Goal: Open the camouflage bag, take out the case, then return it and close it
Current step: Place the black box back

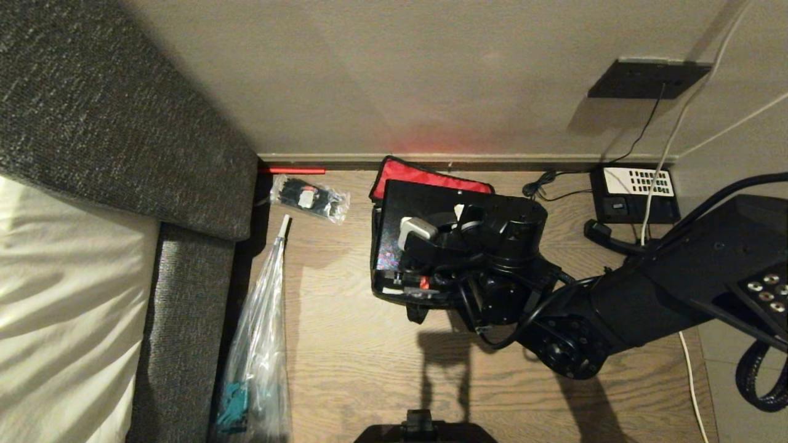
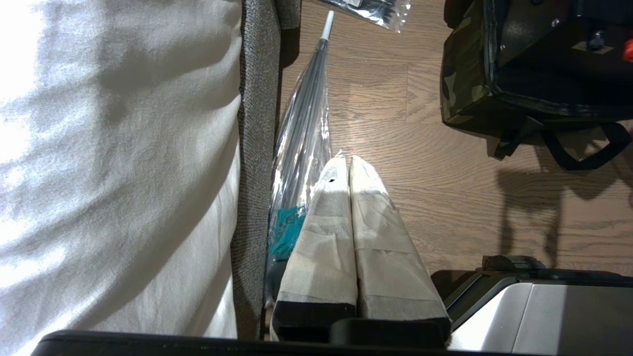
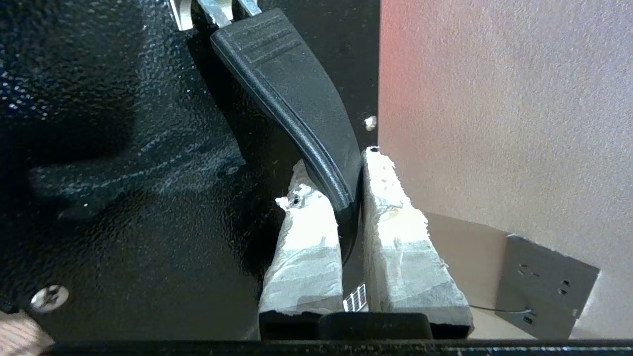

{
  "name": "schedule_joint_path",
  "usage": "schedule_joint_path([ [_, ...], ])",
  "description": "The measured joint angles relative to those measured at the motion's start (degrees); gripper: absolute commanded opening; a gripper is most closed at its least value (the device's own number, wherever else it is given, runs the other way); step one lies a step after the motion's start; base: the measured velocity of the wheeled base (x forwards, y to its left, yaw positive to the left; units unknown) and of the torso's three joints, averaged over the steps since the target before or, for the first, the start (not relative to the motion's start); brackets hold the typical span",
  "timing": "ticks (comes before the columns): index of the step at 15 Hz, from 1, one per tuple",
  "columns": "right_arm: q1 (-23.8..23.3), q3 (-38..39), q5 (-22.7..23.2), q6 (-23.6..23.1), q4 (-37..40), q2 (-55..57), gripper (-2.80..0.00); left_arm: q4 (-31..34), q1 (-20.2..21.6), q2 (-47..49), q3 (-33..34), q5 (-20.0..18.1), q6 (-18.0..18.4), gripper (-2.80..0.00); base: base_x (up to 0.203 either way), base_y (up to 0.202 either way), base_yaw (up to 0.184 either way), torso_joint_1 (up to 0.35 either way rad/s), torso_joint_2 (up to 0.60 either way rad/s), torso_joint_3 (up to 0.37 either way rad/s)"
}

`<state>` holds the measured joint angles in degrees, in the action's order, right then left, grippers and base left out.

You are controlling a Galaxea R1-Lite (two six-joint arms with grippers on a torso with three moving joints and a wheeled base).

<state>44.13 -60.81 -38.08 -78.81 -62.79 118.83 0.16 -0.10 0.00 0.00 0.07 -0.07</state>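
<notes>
The camouflage bag (image 2: pixel 462 74) lies on the wood floor by the wall, its flap thrown back so the red lining (image 1: pixel 431 178) shows. The black case (image 1: pixel 409 206) sits in the bag's mouth, its face tilted up toward the head camera. My right gripper (image 1: pixel 425 232) reaches over it from the right. In the right wrist view this gripper (image 3: pixel 348 178) is shut on the case's black handle (image 3: pixel 292 94), one taped finger on each side. My left gripper (image 2: pixel 346 163) hangs parked low beside the bed, shut and empty.
A clear packet of black items (image 1: pixel 309 198) lies left of the bag. An umbrella in a clear sleeve (image 1: pixel 261 344) runs along the grey bed edge (image 1: pixel 184 295). A black desk phone (image 1: pixel 637 194), cables and a wall socket (image 1: pixel 649 78) are at the right.
</notes>
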Motion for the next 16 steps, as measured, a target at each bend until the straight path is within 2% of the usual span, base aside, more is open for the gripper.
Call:
schedule_joint_path([
  [7,-0.5,-0.46,-0.02,0.03,3.53,-2.17,-2.8,0.0,-0.01,0.0,0.0,0.0,0.0,-2.8,0.0,0.0,0.0,0.0,0.0,0.0],
  [16,-0.45,1.41,0.0,1.28,2.07,-1.33,-2.8,0.02,0.02,0.0,0.0,0.0,0.02,-2.8,0.0,0.0,0.0,0.0,0.0,0.0],
])
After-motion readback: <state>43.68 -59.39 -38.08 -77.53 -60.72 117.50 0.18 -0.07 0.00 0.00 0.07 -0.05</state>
